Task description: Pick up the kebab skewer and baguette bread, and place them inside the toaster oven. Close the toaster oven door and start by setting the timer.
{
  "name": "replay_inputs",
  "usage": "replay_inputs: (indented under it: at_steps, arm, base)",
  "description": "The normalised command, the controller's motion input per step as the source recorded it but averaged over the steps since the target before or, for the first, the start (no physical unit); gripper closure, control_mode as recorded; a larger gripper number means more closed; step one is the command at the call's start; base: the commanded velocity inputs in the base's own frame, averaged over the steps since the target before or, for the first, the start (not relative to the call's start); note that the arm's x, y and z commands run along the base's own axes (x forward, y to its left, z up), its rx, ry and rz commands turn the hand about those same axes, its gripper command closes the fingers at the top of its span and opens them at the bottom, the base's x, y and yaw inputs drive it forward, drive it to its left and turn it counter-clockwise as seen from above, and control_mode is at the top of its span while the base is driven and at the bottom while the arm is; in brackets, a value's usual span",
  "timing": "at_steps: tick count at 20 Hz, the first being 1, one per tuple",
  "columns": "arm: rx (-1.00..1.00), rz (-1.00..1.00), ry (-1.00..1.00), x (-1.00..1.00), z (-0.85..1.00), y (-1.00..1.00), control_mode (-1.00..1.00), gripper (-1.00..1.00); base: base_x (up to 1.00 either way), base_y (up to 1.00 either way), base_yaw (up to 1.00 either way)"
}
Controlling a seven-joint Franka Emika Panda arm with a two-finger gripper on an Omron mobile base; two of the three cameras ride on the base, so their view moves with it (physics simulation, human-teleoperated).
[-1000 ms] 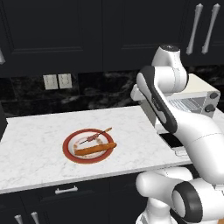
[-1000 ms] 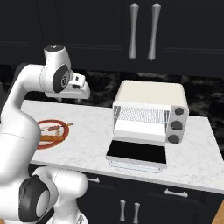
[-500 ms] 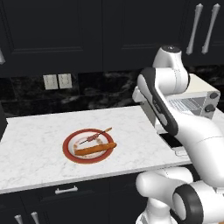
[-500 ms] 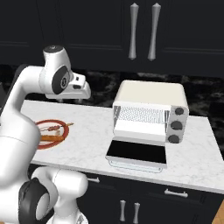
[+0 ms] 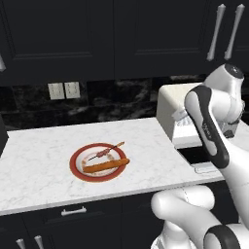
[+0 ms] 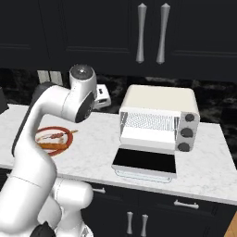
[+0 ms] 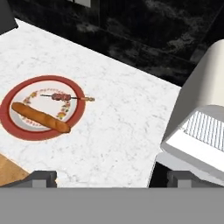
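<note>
I see the gripper (image 7: pixel 107 177) open, holding nothing, above the counter (image 7: pixel 118 131). Kebab skewer (image 7: pixel 65 97) and baguette bread (image 7: pixel 40 117) lie on the plate (image 7: pixel 8 124). Toaster oven door (image 6: pixel 145 162) is folded down.

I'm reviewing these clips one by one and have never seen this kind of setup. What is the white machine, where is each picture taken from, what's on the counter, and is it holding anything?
The white machine is a jointed robot arm on a drivable base, in a computer-rendered kitchen. Two pictures come from cameras on the base, looking forward from behind the arm's left and right. The third comes from a camera on the hand, looking down past the pincer, whose two dark tips stand wide apart at the bottom with nothing between them.

On the marble counter sits a red-rimmed plate carrying the baguette bread and, beside it, the thin kebab skewer. To the right stands the cream toaster oven, its toaster oven door folded down open, wire rack visible inside. Nothing has been picked up yet.
</note>
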Motion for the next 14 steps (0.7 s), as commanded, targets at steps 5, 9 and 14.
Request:
replay_inputs:
  at_steps: [5, 9, 14]
  arm:
    - [0.0, 0.17, -0.22, -0.15, -0.05, -0.54, -1.0, -1.0]
    - [0.05, 0.23, -0.28, -0.12, -0.08, -0.68, -1.0, -1.0]
    - [0.02, 0.17, -0.27, 0.0, -0.27, -0.41, -1.0, -1.0]
  base:
    - [0.0, 0.0, 0.0]
    - [0.0, 0.0, 0.0]
    - [0.0, 0.0, 0.0]
